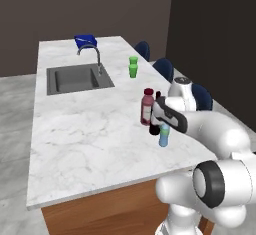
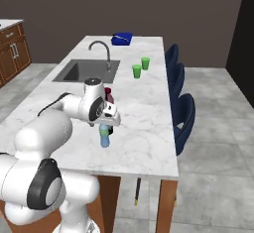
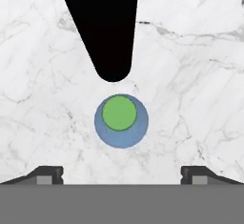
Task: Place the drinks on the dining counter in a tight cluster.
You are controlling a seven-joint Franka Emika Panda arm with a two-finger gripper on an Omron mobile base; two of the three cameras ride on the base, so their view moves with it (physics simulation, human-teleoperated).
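Three drinks are on the bench (image 1: 75,134) now, bunched near its stool-side long edge, toward the near end! The juice bottle (image 1: 147,107) stands upright, and right beside it the black wine bottle (image 3: 102,27) shows as a tall dark shape just beyond the water bottle in the hand view; whether the two actually touch I cannot tell. The small blue water bottle (image 3: 121,120) with its green cap sits squarely under the tool (image 3: 121,175), upright on the marble.

And the tool is wide open, its fingers (image 3: 47,174) spread well clear on either side of the cap, gripping nothing at all. It hangs directly over the water bottle, looking straight down on it.

My read: this is the release of the last drink, so the placing step looks close to done. The cluster seems tight, with the blue bottle just beside the black one. Next move calls for a clean straight lift, fingers kept wide so they do not clip the green cap or nudge the wine bottle, which would topple easily.

Farther along the same edge, two green cups (image 1: 133,67) stand well apart from the group, about level with the sink (image 1: 77,79) and faucet (image 1: 92,54).
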